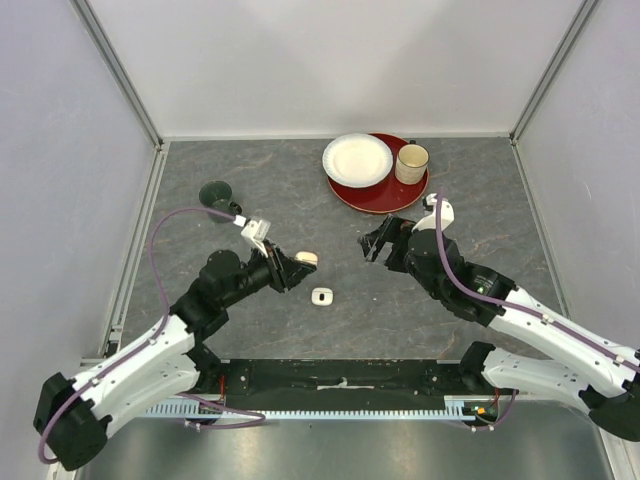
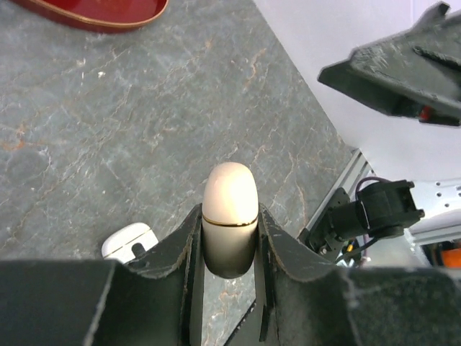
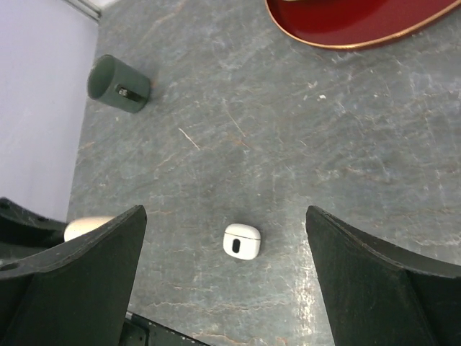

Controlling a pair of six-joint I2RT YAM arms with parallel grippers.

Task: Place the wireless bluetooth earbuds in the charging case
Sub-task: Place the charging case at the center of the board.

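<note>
Left gripper (image 2: 229, 238) is closed on a cream pill-shaped case (image 2: 229, 194), which I judge light, hard and slippery, best pinched across its flanks. My right gripper (image 3: 223, 216) gapes empty over the small white case (image 3: 241, 241) on the tabletop (image 3: 324, 180). I can't make out any earbuds.

Jaws of the left gripper (image 2: 229, 216) clamp a cream charging case (image 2: 229, 191); a white object (image 2: 128, 240), perhaps another case, lies beside.
</note>
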